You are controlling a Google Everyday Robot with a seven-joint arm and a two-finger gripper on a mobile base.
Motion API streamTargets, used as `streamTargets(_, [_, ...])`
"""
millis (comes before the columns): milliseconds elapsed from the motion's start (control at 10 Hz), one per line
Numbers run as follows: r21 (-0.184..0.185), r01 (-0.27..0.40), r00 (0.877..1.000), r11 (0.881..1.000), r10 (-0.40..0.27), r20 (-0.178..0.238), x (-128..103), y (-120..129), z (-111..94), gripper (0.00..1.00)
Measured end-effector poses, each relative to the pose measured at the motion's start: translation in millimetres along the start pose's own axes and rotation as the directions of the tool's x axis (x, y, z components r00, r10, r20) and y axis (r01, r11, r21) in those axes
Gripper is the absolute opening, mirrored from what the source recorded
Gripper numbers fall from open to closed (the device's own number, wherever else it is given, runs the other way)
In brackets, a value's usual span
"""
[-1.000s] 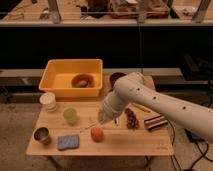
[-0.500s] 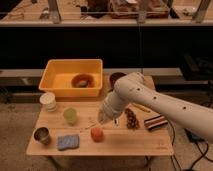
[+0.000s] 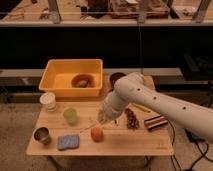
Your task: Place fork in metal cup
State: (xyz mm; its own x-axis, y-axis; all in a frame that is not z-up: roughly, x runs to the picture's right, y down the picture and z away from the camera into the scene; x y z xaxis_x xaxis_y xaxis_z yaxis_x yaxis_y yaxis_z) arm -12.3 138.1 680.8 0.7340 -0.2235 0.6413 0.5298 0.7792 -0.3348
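Note:
My gripper [image 3: 104,118] hangs at the end of the white arm, high over the middle of the wooden table [image 3: 125,145]. It is shut on the fork [image 3: 88,127], a slim silver piece that sticks out from it down to the left, well above the tabletop. The metal cup [image 3: 42,135] stands upright near the front left corner, well to the left of the gripper and the fork's tip. The arm hides the gripper's far side.
A green cup [image 3: 70,116] and a white paper cup [image 3: 48,101] stand left of the gripper. A blue sponge [image 3: 67,142] and an orange fruit [image 3: 96,134] lie in front. A yellow bin [image 3: 60,80] is behind; a brown cluster [image 3: 131,119] and a dark striped item [image 3: 155,122] are to the right.

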Motion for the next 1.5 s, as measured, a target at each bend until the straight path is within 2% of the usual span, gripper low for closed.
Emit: streamTargets(1500, [-0.009,-0.003,1.0,1.0,0.003,-0.008,2.5,0.5,-0.6,0.2])
